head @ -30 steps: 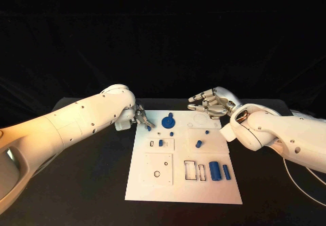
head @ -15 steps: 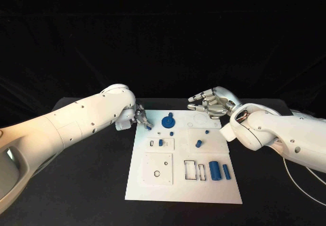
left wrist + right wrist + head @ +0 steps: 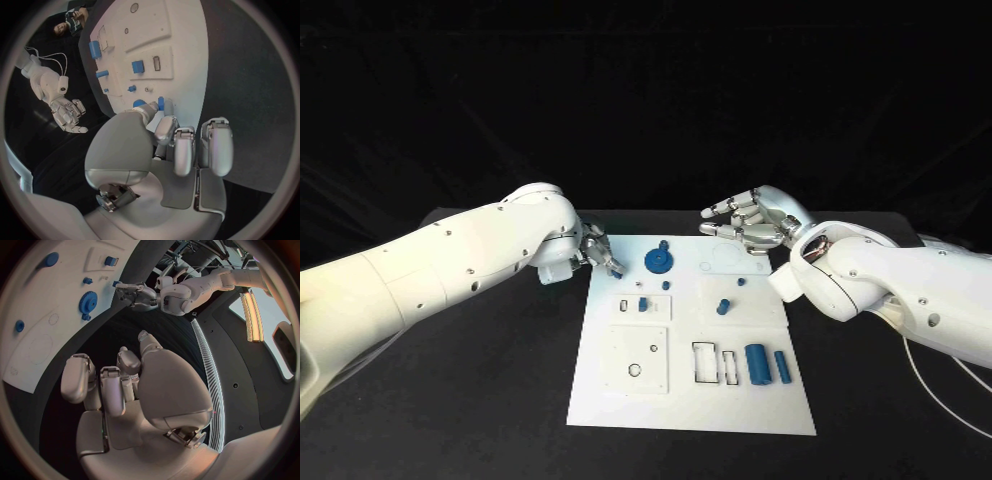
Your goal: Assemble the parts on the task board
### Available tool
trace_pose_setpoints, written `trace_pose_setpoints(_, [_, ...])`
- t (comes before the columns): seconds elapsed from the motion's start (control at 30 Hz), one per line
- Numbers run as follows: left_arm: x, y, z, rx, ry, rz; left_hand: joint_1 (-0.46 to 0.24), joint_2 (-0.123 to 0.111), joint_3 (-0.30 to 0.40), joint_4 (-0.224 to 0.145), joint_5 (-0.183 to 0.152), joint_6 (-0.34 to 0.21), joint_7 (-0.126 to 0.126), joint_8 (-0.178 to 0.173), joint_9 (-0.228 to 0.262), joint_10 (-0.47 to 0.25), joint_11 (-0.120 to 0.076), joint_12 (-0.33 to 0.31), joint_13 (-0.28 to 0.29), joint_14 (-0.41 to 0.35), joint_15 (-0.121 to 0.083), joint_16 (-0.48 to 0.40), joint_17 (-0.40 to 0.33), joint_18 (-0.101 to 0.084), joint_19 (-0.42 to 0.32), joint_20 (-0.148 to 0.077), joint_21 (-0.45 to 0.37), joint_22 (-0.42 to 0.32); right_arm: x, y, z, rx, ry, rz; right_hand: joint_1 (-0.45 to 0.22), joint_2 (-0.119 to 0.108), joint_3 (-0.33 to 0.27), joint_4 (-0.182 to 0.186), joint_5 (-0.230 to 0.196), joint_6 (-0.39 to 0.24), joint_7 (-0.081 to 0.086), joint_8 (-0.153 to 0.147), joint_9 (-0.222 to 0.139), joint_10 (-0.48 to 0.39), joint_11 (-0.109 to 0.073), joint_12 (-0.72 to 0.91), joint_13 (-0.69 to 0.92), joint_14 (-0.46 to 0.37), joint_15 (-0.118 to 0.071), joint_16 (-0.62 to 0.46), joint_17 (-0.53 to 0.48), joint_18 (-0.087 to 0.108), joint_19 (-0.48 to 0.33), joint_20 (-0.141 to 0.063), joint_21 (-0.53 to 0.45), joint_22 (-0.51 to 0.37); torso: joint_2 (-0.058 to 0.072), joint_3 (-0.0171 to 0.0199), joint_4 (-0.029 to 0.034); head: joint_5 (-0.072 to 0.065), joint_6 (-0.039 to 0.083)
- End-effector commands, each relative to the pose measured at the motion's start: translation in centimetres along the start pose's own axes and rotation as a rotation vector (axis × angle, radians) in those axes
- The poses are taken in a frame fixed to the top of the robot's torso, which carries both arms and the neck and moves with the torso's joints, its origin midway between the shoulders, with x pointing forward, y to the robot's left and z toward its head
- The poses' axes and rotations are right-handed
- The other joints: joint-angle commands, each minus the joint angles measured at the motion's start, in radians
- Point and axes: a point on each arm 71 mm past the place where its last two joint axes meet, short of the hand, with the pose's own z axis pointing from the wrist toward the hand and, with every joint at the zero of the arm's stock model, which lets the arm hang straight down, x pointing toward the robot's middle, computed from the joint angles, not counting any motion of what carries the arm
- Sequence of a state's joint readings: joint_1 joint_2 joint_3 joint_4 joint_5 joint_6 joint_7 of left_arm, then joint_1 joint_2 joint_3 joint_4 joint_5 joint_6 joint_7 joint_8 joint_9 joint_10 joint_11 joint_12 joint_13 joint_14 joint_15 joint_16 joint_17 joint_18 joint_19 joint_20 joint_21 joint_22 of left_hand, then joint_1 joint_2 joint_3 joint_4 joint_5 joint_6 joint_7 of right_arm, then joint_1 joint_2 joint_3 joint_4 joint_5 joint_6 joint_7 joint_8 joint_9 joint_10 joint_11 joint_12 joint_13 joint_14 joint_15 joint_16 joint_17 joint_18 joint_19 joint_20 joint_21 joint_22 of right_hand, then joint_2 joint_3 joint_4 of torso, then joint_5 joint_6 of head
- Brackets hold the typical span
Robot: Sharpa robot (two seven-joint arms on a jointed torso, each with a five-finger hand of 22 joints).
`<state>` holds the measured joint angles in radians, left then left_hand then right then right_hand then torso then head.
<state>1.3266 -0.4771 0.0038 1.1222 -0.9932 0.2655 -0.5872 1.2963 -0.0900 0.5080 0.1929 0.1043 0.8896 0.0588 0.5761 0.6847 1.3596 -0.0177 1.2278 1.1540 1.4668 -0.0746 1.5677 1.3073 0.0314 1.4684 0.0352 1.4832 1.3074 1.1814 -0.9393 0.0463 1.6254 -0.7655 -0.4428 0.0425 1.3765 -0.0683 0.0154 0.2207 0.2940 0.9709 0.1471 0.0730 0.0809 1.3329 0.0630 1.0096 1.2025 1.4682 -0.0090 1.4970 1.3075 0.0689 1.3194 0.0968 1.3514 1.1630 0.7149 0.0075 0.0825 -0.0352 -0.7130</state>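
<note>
The left hand (image 3: 594, 249) has been drawn slightly outward at the task board's (image 3: 689, 400) far left corner, its fingers (image 3: 164, 129) pinching a small blue part (image 3: 615, 271). The right hand (image 3: 750, 224), fingers spread and empty, stays hovering at the far edge. Insertion looks pending.

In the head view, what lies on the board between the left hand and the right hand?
The blue gear lies on the far end of the task board, between the left hand and the right hand; the head view shows bare white board around it.
</note>
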Motion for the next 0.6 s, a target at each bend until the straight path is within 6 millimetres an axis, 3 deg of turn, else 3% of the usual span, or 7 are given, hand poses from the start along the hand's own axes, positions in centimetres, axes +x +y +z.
trace_pose_setpoints(0.03, [0.2,-0.4,-0.7,0.064,-0.024,-0.056,-0.013,-0.005,0.137,-0.130,0.008,0.007,-0.002,0.005,0.004,0.010,0.001,0.005,0.002,0.104,0.003,0.003,0.264,-0.001,0.038,0.002,0.000,0.165,0.1,0.0,0.0,-0.001,0.017,-0.004,-0.004,0.009,-0.005,-0.001,0.005,0.005,0.000,0.002,0.001,0.004,-0.005,0.004,0.001,0.071,-0.004,-0.004,0.126,0.018,-0.006,0.000,-0.003,-0.001,-0.002,0.0027,0.0053,-0.001,-0.001])
trace_pose_setpoints(0.3, [1.4,0.0,-2.2,0.102,-0.014,-0.046,-0.027,-0.019,0.159,-0.144,0.023,0.017,-0.005,0.008,0.006,0.017,-0.002,0.009,0.007,0.104,0.002,0.003,0.264,-0.003,0.041,0.001,0.003,0.170,0.1,-0.2,-0.1,0.002,0.019,-0.004,-0.004,0.009,-0.005,-0.001,0.005,0.005,0.000,0.002,0.001,0.004,-0.005,0.004,0.001,0.071,-0.004,-0.004,0.126,0.018,-0.006,0.000,-0.003,-0.001,-0.004,0.0032,0.0068,0.002,-0.005])
trace_pose_setpoints(0.6, [3.1,0.4,-2.4,0.101,-0.021,-0.008,-0.032,-0.022,0.167,-0.148,0.029,0.021,-0.005,0.008,0.007,0.018,-0.002,0.009,0.006,0.104,0.001,0.003,0.264,-0.003,0.043,0.000,0.006,0.173,0.1,-0.2,-0.1,0.004,0.020,-0.005,-0.004,0.009,-0.005,-0.001,0.005,0.005,0.000,0.002,0.001,0.004,-0.005,0.004,0.001,0.071,-0.004,-0.004,0.126,0.018,-0.006,0.000,-0.003,-0.001,-0.004,0.0016,0.0096,0.003,-0.010])
